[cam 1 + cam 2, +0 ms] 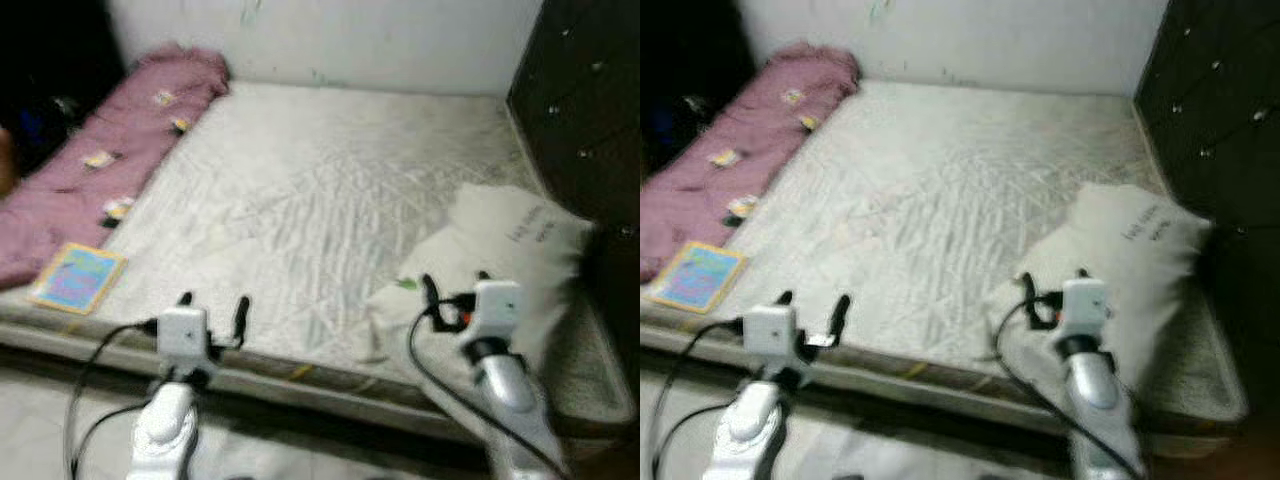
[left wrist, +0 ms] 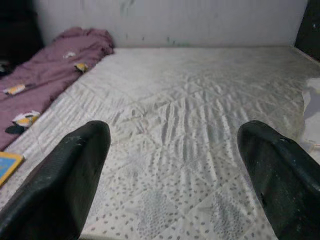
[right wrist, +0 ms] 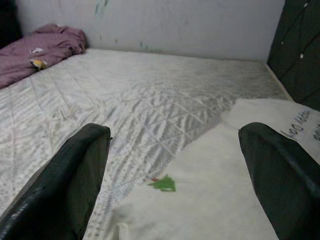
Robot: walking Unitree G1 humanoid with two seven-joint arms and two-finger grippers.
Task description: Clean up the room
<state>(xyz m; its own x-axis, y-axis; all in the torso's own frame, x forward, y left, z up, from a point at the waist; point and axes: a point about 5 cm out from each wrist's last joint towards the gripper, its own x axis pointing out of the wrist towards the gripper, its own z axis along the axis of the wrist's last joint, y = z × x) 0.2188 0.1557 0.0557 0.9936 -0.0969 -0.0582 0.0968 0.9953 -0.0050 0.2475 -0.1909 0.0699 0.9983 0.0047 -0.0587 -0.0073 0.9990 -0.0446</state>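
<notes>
Ahead, a bare quilted mattress (image 1: 300, 210) fills the floor up to the wall. A white pillow (image 1: 500, 260) with dark lettering lies at about 3 o'clock, beside a dark cabinet (image 1: 580, 110). The right gripper (image 1: 452, 285) hovers over its near edge, jaws wide. The left gripper (image 1: 213, 305) hangs above the mattress's near edge, jaws wide. A mauve blanket (image 1: 100, 160) runs along 9 to 11 o'clock, a colourful book (image 1: 78, 277) at its near end.

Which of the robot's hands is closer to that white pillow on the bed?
The right hand: it hovers at the white pillow's near edge. The left hand is off to the left, over the mattress's front edge.
</notes>
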